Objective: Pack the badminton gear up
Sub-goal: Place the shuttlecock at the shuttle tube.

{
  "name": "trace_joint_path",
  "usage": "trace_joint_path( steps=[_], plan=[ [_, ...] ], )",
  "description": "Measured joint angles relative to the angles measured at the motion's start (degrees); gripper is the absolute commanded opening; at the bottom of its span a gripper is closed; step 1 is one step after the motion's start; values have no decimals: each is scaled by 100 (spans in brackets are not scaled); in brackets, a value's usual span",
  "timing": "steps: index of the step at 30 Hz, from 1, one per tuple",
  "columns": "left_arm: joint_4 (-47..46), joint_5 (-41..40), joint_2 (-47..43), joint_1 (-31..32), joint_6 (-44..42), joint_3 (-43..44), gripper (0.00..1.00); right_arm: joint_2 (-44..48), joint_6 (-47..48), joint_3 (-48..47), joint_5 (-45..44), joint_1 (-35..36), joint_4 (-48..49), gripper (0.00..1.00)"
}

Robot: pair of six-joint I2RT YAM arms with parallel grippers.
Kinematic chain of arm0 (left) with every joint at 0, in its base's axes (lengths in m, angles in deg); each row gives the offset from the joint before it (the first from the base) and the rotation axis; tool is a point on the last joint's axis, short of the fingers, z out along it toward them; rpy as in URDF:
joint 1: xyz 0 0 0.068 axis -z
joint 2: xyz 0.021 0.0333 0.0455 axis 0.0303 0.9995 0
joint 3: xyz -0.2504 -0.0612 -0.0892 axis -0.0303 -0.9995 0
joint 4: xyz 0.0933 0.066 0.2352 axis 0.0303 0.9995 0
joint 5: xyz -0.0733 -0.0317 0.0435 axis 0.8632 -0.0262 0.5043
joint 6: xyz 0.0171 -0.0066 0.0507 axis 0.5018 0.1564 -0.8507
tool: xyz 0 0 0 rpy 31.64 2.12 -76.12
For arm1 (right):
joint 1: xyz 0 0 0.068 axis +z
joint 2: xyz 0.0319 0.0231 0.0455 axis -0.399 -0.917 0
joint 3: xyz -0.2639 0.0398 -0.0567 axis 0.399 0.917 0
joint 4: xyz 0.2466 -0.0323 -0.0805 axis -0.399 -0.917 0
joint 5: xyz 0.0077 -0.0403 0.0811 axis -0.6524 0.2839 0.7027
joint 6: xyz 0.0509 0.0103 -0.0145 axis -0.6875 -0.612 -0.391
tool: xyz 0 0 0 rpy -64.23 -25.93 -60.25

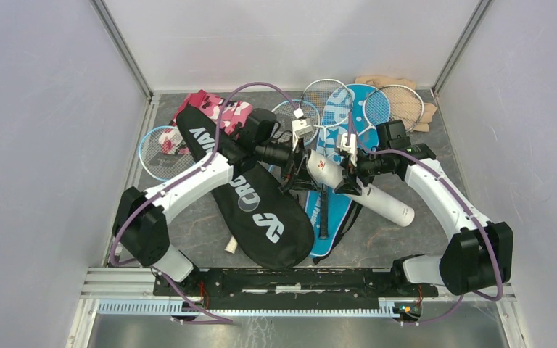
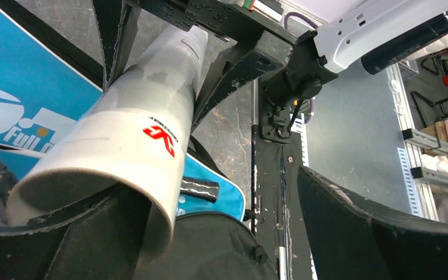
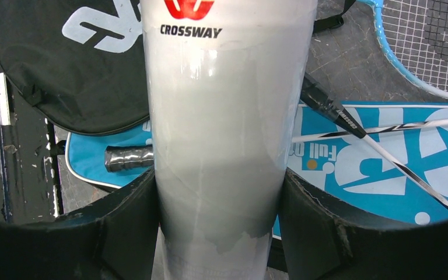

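Note:
The long white tube (image 1: 377, 199) lies slanted over the blue "SPORT" cover (image 1: 337, 123), off the table at its upper end. My right gripper (image 1: 348, 177) is shut on its middle; in the right wrist view both fingers press the tube (image 3: 221, 116). My left gripper (image 1: 295, 165) is open at the tube's open end (image 2: 134, 116), one finger at the mouth, the other well clear. The black "CROSSWAY" cover (image 1: 261, 210) lies left of the tube. A blue racket (image 1: 161, 148) is far left and silver rackets (image 1: 326, 98) at the back. I see no shuttlecock clearly.
A pink-and-white camouflage cloth (image 1: 217, 109) lies at the back left and a beige cloth (image 1: 406, 87) at the back right. A black racket handle (image 1: 323, 214) rests on the blue cover. A small white object (image 1: 230, 247) lies by the black cover's near edge.

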Motion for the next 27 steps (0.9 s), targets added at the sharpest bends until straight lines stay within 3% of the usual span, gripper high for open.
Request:
trace_joint_path(
  steps=[18,22,27],
  plan=[
    [1945,-732,-1143,-776,-1821,769,100,0,63,0,-101,-144,87,14],
    [2573,-1161,-1419,-876,-2588,732,100,-214,857,-350,-74,-138,-704,16],
    [3029,-1687,-1893,-876,-3397,76,98,-553,1827,-684,-120,24,-1449,14]
  ],
)
